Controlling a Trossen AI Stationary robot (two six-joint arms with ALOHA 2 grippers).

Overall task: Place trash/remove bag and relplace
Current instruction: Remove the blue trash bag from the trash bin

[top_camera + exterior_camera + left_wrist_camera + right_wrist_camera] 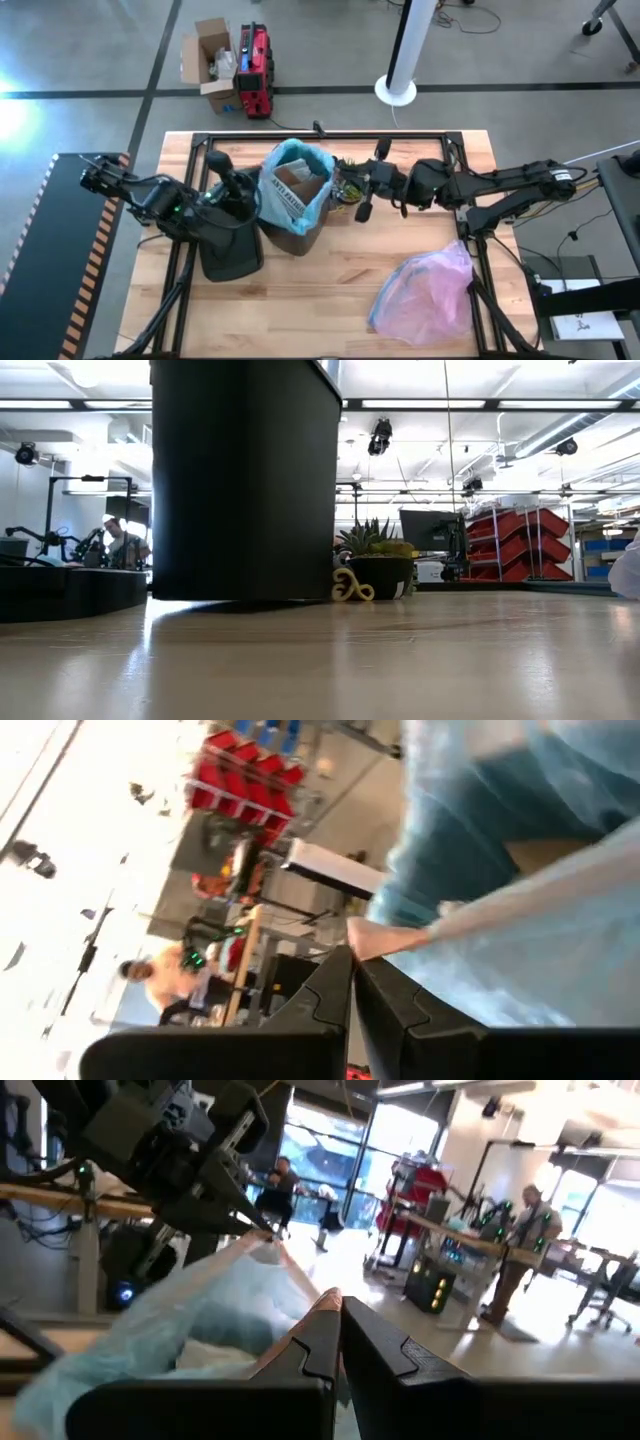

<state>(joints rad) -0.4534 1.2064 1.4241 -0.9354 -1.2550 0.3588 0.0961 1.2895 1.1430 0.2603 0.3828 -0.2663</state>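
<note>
The black bin [300, 235] [245, 480] stands mid-table, lined with the light blue bag [298, 185]. Crumpled brown paper trash [298, 178] lies inside it. My left gripper [248, 195] [355, 960] is at the bag's left rim and is shut on it. My right gripper [345, 188] [335, 1305] is at the bag's right rim, also shut on it. The right wrist view shows the left gripper [255, 1230] across the bag's mouth. Neither gripper appears in the low view. My left gripper pinches a gathered fold of the bag's rim [400, 935] between its two fingers, coming from the table's left. The plastic runs taut away from the fingertips. The rest of the bag sits in the bin. My right gripper is shut on the bag's opposite rim [315, 1285], coming from the table's right. The rim stretches as a taut ridge across to the left gripper. The fingers hide the pinch itself.
A small green potted plant [350, 188] [378, 565] stands just right of the bin, under my right arm. A pinkish-lilac plastic bag [425, 290] lies near the right front corner. A black lid-like object [230, 250] [70, 590] sits left of the bin. People show in the room beyond.
</note>
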